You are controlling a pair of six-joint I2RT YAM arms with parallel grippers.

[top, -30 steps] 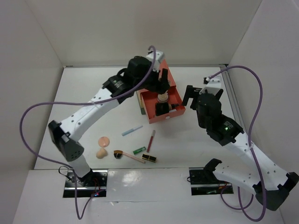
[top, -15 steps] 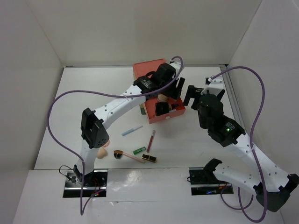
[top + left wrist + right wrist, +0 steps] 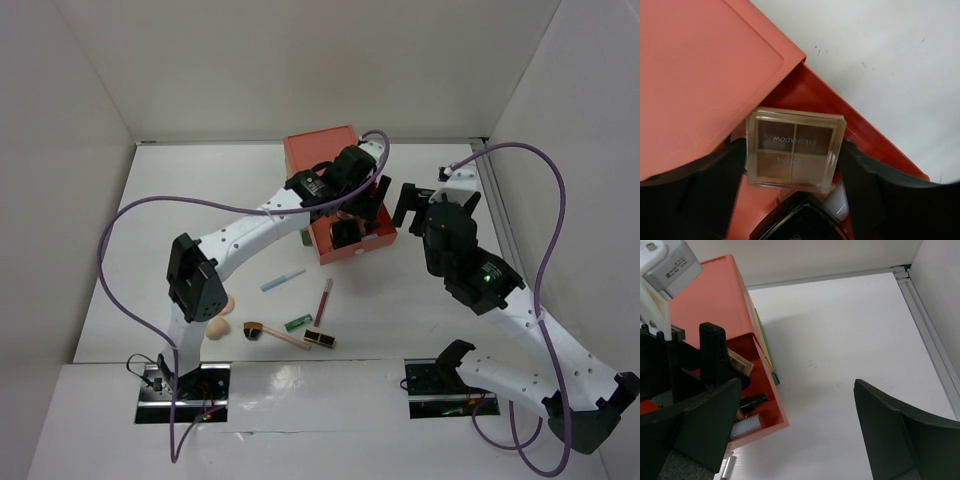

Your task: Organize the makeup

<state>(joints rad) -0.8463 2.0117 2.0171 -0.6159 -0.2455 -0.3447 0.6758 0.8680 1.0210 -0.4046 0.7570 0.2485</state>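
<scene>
Left wrist view: the left hand point(image 3: 793, 170) was letting go of a clear eyeshadow palette point(image 3: 795, 147). Its fingers point(image 3: 715, 190) were spread wide to span the case, which sat at centre frame in the pulled-out orange drawer point(image 3: 810, 97). A black compact point(image 3: 800, 227) lay in the drawer directly below.

The step in hand looked to be stowing the palette. The next move would call for opening the fingers the rest of the way. The arm would then have to lift straight out so as not to catch the drawer's wall.

In the top view the right hand point(image 3: 437, 197) waited just right of the drawer box point(image 3: 315, 150), its fingers fully apart and holding nothing.

By count there were two arms and one drawer box, with one palette between the opening fingers. Seven pieces lay loose on the table point(image 3: 390, 300) at lower centre-left:
- one blue pencil point(image 3: 283, 279)
- one red gloss stick point(image 3: 323, 297)
- one green tube point(image 3: 297, 323)
- one brush point(image 3: 275, 335)
- one small black case point(image 3: 320, 341)
- one peach sponge point(image 3: 215, 327)
- one peach puff point(image 3: 230, 301), mostly hidden behind the left arm

How many pieces the drawer held could not be told.
</scene>
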